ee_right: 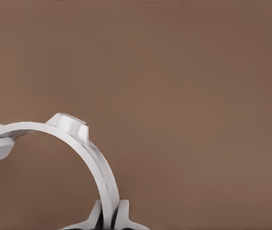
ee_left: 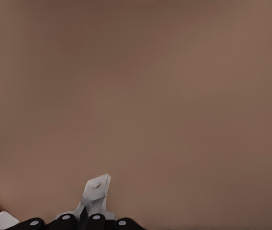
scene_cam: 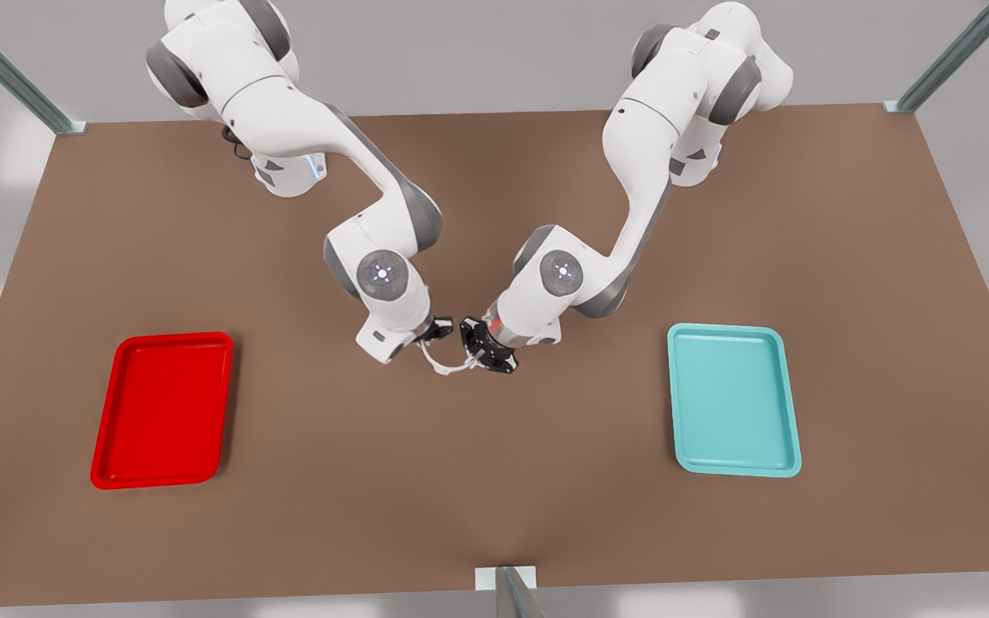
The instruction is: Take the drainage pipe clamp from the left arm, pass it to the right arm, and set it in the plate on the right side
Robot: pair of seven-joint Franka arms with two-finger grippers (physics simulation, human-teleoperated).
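Right now both pincers pinch the clamp (scene_cam: pixel 444 369), left gripper (scene_cam: pixel 479 348) and right gripper (scene_cam: pixel 434 330) on opposite ends, so we judge it can't drop mid-handover; the red plate (scene_cam: pixel 160 412) sits at the front view's left.

clamp: the drainage pipe clamp (scene_cam: pixel 447 363) sits at the table's (scene_cam: pixel 494 481) centre, held above it between the two grippers.
left gripper (scene_cam: pixel 476 342): at the clamp's 2 o'clock, closed on its end.
right gripper (scene_cam: pixel 433 330): at the clamp's 10 o'clock, gripping the other end.
plate (scene_cam: pixel 161 410): at 9 o'clock of the clamp, well apart.
other tray (scene_cam: pixel 733 399): at 3 o'clock, well apart.
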